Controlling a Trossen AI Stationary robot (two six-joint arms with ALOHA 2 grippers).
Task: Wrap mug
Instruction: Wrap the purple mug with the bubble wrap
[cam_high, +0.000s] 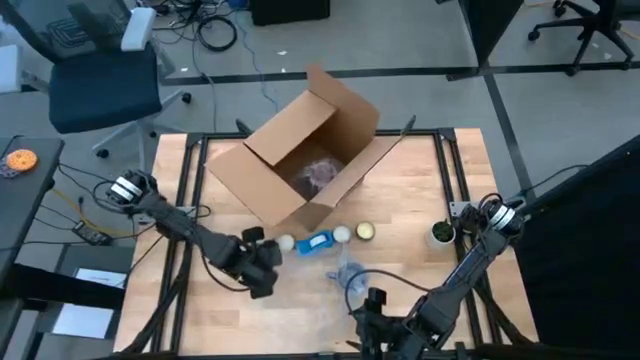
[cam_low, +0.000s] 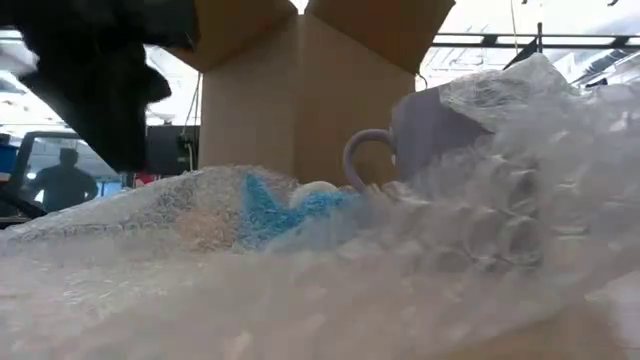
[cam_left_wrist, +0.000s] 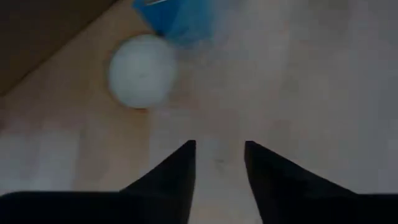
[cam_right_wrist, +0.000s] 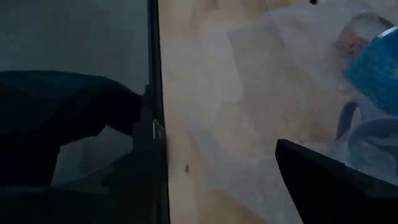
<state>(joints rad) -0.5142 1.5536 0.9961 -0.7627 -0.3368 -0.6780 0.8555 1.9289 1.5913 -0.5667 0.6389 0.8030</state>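
The pale lilac ceramic mug (cam_low: 430, 130) is lying on the clear bubble-wrap sheet (cam_low: 330, 270) at lower centre. The left gripper (cam_left_wrist: 219, 152) is hovering slightly spread; the right gripper is open. Advice: pinch the wrap's edge, fold over.

The dark left arm reaches in low over the table, its two-finger left gripper (cam_left_wrist: 219, 163) slightly parted and empty, while the dark right gripper (cam_high: 372, 305) hangs at the near edge.

Clutter around the open brown cardboard box (cam_high: 305, 160)
Just beside its front: white ball (cam_high: 287, 242), blue packet (cam_high: 316, 243), second pale ball (cam_high: 342, 234), round yellowish lid (cam_high: 365, 231).
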